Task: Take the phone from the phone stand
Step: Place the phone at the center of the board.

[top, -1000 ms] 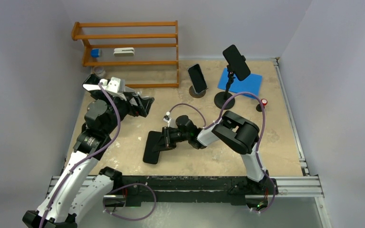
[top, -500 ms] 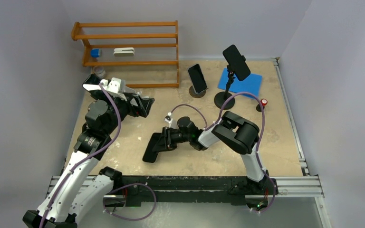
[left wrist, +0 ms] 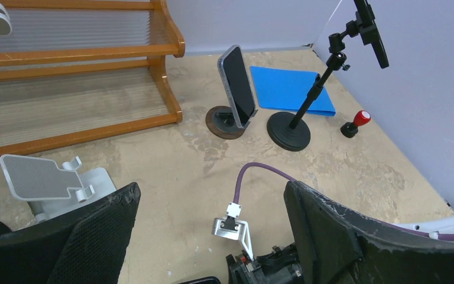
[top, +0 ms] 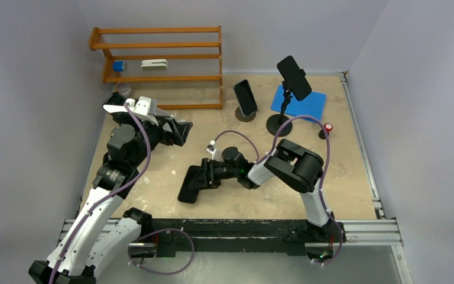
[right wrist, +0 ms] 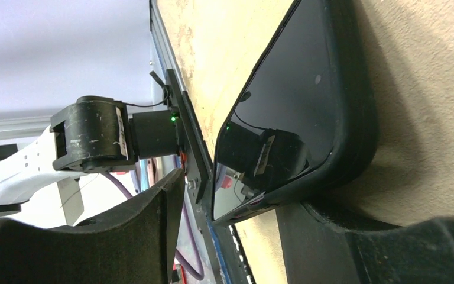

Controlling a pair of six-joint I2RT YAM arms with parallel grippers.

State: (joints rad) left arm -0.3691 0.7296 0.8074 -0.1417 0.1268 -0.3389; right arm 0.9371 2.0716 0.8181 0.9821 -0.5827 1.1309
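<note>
Since my right fingers (right wrist: pixel 124 236) just spread off the phone (right wrist: pixel 295 100), it rests by the surface's (top: pixel 343 177) near edge, removal seemingly done, left fingers (left wrist: pixel 94 236) apart.

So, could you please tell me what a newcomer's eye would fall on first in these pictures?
Probably the black phone lying flat on the table near the front, with the right gripper at its end and its fingers spread either side of it. Next come a leaning phone on a round stand and a clamped phone atop a pole stand, both at the back, beside the orange rack.
</note>
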